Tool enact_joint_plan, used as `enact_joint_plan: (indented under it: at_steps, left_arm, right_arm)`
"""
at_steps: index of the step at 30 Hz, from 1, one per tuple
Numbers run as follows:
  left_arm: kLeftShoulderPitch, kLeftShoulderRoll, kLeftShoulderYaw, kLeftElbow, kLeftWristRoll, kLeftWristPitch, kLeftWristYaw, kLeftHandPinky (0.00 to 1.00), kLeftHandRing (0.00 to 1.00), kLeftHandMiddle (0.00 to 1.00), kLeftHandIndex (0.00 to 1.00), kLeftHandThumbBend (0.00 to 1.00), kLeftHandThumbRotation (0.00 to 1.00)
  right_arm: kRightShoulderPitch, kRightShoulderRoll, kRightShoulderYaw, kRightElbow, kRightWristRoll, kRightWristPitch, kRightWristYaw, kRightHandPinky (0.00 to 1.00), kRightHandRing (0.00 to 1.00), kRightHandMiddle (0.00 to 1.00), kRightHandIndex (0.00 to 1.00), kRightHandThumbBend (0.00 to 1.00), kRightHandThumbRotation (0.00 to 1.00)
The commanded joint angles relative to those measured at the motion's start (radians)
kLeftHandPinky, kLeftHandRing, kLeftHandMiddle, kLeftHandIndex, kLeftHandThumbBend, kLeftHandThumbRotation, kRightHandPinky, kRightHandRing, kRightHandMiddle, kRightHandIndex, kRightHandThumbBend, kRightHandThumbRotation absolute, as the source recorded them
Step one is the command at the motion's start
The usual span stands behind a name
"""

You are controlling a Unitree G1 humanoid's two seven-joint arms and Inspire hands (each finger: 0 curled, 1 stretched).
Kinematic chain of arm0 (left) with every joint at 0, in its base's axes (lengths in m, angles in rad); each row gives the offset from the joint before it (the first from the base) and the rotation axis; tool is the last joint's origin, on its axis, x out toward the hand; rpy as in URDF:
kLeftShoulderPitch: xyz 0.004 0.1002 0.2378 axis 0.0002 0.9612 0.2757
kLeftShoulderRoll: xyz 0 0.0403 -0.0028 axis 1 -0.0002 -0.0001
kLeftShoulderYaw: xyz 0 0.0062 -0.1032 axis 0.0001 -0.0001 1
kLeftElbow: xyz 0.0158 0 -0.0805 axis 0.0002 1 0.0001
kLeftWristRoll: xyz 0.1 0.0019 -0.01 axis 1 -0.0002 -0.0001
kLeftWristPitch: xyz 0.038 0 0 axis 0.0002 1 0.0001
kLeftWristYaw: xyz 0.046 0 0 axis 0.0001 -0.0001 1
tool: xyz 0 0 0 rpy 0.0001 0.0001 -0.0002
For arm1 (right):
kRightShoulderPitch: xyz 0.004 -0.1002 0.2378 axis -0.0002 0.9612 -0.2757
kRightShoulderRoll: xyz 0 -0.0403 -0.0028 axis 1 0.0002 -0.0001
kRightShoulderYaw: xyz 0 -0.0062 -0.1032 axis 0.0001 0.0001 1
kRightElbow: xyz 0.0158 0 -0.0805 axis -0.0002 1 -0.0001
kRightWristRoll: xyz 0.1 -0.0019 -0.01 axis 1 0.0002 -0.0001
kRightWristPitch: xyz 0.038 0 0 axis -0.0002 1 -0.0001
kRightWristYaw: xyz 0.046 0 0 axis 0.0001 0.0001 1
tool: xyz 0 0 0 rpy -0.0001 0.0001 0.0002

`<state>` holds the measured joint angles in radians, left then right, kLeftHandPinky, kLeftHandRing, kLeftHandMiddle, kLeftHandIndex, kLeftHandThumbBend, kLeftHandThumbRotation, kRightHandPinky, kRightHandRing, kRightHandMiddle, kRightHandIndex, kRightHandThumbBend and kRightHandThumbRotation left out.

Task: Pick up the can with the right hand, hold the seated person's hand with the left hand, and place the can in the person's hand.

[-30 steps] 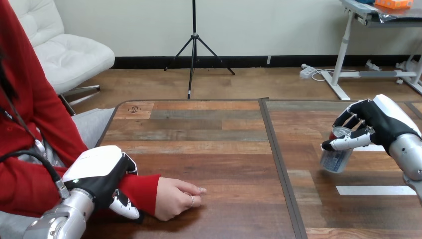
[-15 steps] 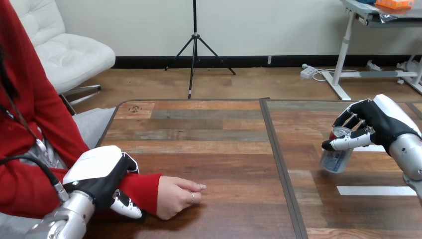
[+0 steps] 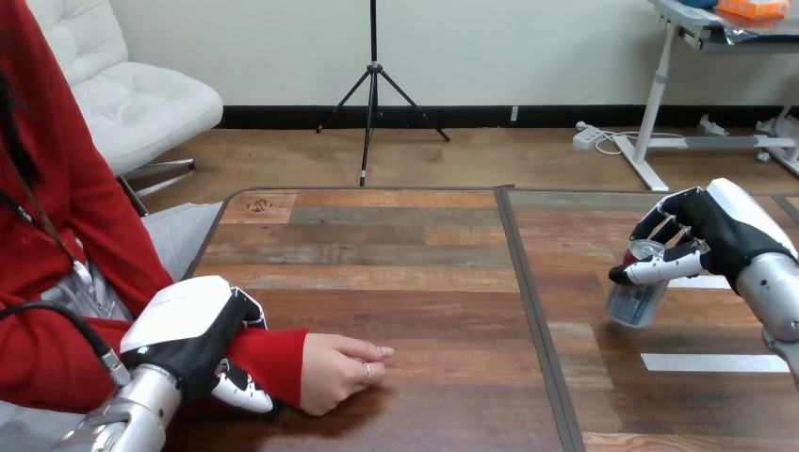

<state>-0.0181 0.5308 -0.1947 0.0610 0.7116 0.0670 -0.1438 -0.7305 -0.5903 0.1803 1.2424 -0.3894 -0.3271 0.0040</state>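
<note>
can (image 3: 636,303) nearly upright, top tipped slightly right.

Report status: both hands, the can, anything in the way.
Left hand shut round person's wrist. Right hand grips can, tilted, far right. Person's hand curled on table, palm not up.

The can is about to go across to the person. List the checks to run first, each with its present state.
1. Right hand curled round the can: ok.
2. Can clear of the table: cannot tell.
3. Left hand curled round the person's wrist: ok.
4. Person's hand palm up and open: not ok, it lies knuckles up, fingers curled.
5. Table bare between can and person's hand: ok.
</note>
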Motion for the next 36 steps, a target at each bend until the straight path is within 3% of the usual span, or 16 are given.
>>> enact_joint_plan:
  at_steps: [1, 16, 21, 28, 36]
  left_arm:
    - [-0.073, -0.029, 0.025, -0.093, -0.031, -0.039, 0.048, 0.25, 0.30, 0.35, 0.35, 0.81, 0.00]
    - [-0.121, -0.032, 0.057, -0.178, -0.054, -0.027, 0.034, 0.25, 0.31, 0.36, 0.35, 0.81, 0.00]
    - [-0.142, -0.028, 0.069, -0.191, -0.064, -0.060, 0.060, 0.24, 0.30, 0.35, 0.34, 0.83, 0.00]
    - [-0.176, -0.023, 0.081, -0.195, -0.076, -0.063, 0.055, 0.23, 0.28, 0.33, 0.33, 0.83, 0.00]
    - [-0.205, -0.018, 0.095, -0.176, -0.097, -0.121, 0.094, 0.22, 0.27, 0.32, 0.32, 0.83, 0.00]
  right_arm:
    - [-0.057, 0.004, -0.019, -0.045, 0.017, -0.003, -0.018, 0.31, 0.36, 0.43, 0.50, 0.69, 0.00]
    - [-0.066, 0.018, -0.018, -0.043, 0.020, -0.002, -0.011, 0.32, 0.36, 0.43, 0.51, 0.68, 0.00]
    - [-0.069, 0.023, -0.015, -0.046, 0.017, 0.000, -0.017, 0.32, 0.36, 0.43, 0.50, 0.68, 0.00]
    - [-0.076, 0.028, -0.012, -0.053, 0.013, 0.009, -0.019, 0.32, 0.37, 0.43, 0.49, 0.68, 0.00]
    - [-0.081, 0.034, -0.014, -0.059, 0.016, -0.001, -0.022, 0.32, 0.37, 0.43, 0.49, 0.68, 0.00]
